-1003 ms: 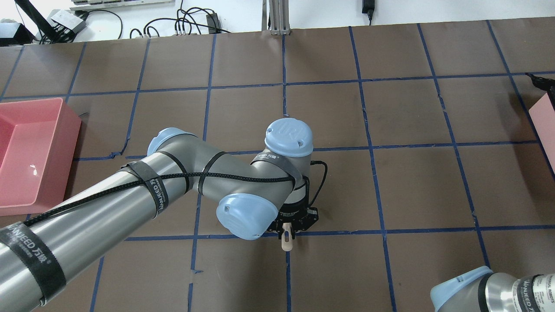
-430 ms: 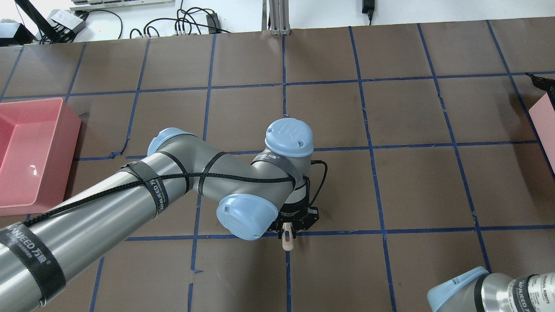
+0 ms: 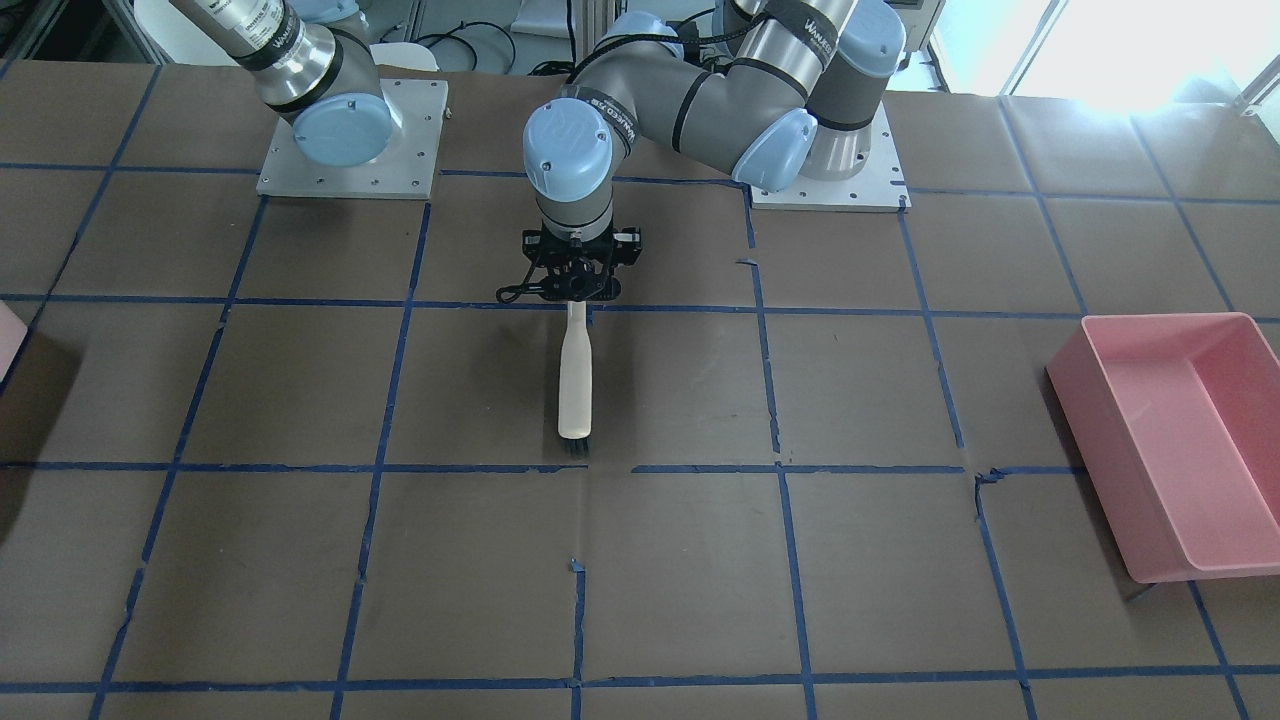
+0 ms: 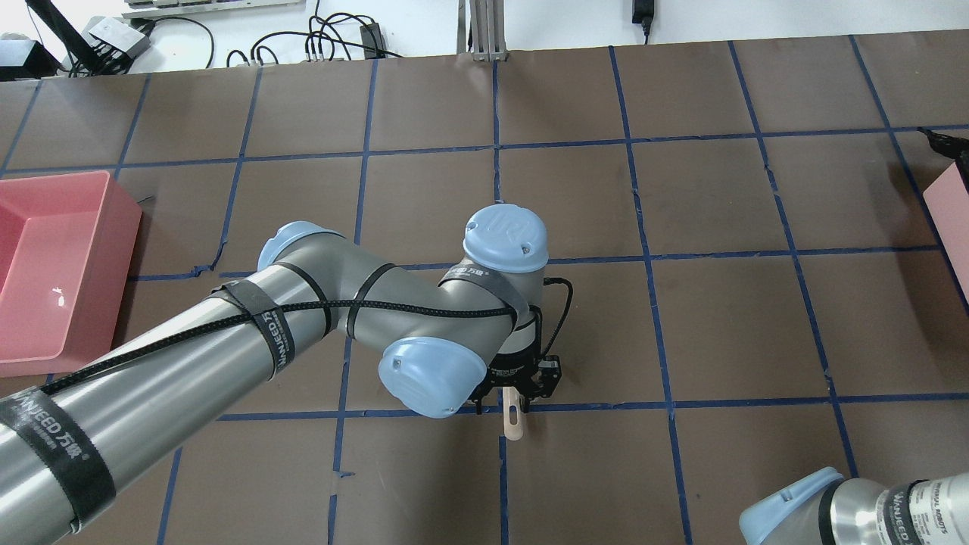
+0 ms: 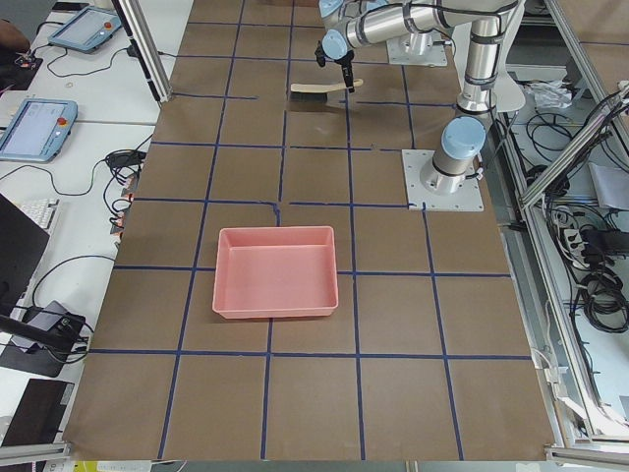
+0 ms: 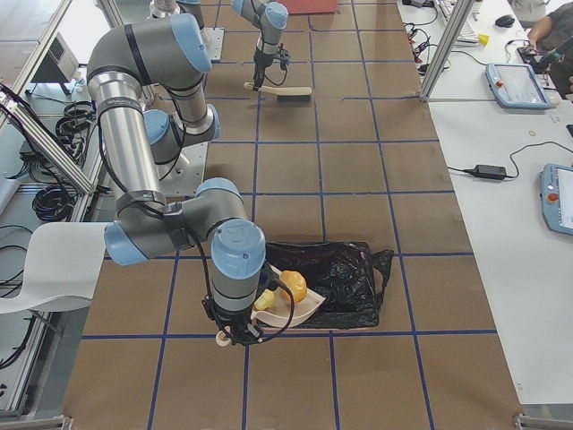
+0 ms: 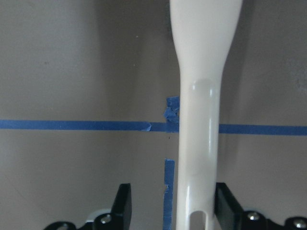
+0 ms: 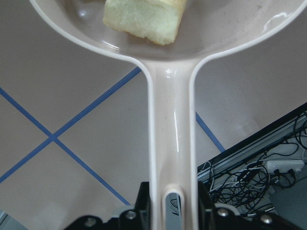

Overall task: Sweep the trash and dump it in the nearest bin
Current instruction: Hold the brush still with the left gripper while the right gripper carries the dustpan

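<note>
Left tool (image 7: pixel 173 203) spread, not gripping brush (image 3: pixel 574 375) lying on worktop (image 3: pixel 300 560). Right tool (image 8: pixel 173 201) clenched on dustpan (image 8: pixel 172 124) handle; keep level, trash (image 8: pixel 144 19) aboard, toward bin (image 4: pixel 952 208).

- Left arm (image 4: pixel 174 363): smooth grey-silver tubes with rounded joint housings.
- Right arm (image 4: pixel 870 507): the same grey metal, plus a polished silver ring with small black print.
- Caps (image 4: pixel 506 238): pale blue round covers on the joints. One bears an embossed "UR" and small screws.
- Straps (image 4: pixel 274 339): black bands with white "WANJEED" lettering, wrapped round the tubes.
- Cable (image 4: pixel 424 309): black and braided, tucked under the straps on the left arm. A thinner black loop sits by its wrist.
- Plates (image 3: pixel 420 120): square silver base mounts with small screws along the edges.
- Left gripper (image 3: pixel 573 297): black open linkage, flat black fingers (image 7: pixel 123 206), silver screws beside them.
- Right gripper (image 8: pixel 173 206): black as well, with silver screws.
</note>
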Motion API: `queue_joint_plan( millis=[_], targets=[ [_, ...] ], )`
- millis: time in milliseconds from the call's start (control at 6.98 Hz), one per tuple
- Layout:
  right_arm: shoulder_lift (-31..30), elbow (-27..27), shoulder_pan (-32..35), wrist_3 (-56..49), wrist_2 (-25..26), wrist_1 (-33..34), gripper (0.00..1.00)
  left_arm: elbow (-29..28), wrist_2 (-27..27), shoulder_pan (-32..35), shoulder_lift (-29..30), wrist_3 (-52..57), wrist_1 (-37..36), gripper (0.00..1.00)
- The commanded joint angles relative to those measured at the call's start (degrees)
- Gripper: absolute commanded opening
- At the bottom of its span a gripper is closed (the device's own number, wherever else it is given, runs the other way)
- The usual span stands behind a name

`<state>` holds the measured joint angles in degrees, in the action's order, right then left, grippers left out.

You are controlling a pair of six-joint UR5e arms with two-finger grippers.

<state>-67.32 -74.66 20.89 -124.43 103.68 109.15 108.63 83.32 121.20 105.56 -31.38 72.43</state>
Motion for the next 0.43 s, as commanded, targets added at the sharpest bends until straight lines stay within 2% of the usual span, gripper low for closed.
queue_joint_plan(
  millis=[0, 287],
  targets=[
    [-0.62, 0.47, 1.95, -0.03, 1.43, 1.68, 0.03, -0.35, -0.09, 0.00, 0.00, 0.01, -0.18, 0.85],
    [-0.62, 1.35, 4.15, -0.38, 3.01, 2.91, 0.03, -0.78, -0.09, -0.44, -0.18, 1.14, -2.37, 1.00]
  ],
)
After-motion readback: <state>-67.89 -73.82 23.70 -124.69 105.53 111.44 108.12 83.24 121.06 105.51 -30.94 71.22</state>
